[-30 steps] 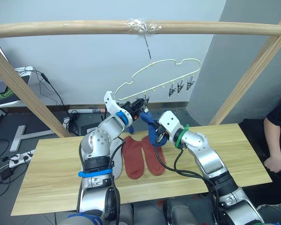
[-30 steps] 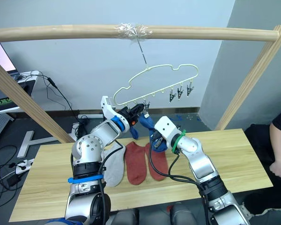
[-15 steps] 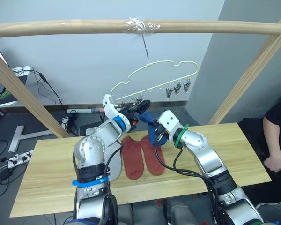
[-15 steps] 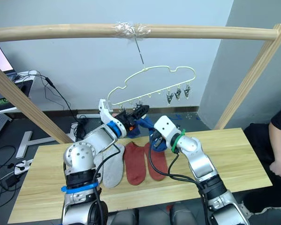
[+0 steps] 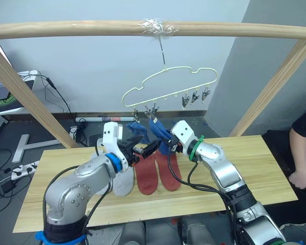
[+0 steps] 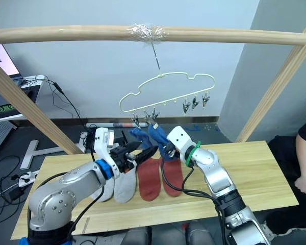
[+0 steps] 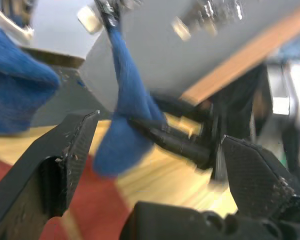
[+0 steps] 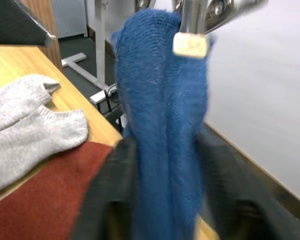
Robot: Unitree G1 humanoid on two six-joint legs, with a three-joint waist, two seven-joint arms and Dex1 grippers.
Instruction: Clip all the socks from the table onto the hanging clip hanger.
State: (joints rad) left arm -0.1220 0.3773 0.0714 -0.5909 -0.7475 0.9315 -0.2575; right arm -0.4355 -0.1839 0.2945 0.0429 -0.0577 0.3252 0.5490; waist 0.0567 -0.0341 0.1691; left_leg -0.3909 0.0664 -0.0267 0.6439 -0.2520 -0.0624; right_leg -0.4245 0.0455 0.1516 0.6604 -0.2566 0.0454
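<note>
Two blue socks [image 5: 152, 128] hang from the clip hanger [image 5: 168, 87]. The right gripper [image 6: 166, 149] jaws hold one. The left gripper [image 6: 141, 153] jaws are wide open. Red socks [image 5: 155, 171] and grey socks [image 6: 120, 184] lie on the tabletop [image 5: 255, 168].

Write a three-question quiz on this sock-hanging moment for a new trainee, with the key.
1. True or false: both blue socks are clipped to the hanger.
2. Which socks lie on the table? A: two grey socks and two red socks. B: one grey sock only. C: four red socks.
3. Fill in: the left claw is ___ (open or shut).

Key: 1 true; 2 A; 3 open.
</note>
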